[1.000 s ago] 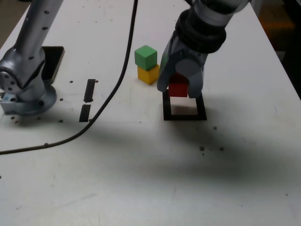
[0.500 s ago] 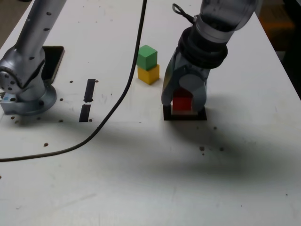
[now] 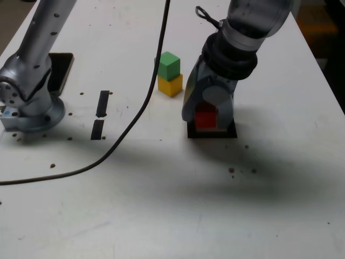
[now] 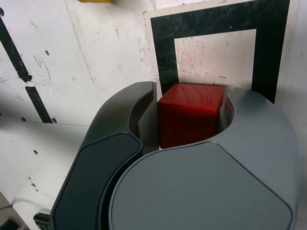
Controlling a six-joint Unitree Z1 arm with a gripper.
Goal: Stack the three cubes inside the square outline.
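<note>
Down over the square outline (image 3: 211,133), hand (image 3: 207,120) grips red cube (image 3: 206,118)

1. The exterior view looks down at the counter (image 3: 161,205) from high in front, taking in the arm's base and the whole work area.
2. The wrist view sits close behind the claw (image 4: 192,103), looking along it at the counter.
3. Both views share the red cube (image 3: 205,119) and the square outline (image 3: 211,133).
</note>
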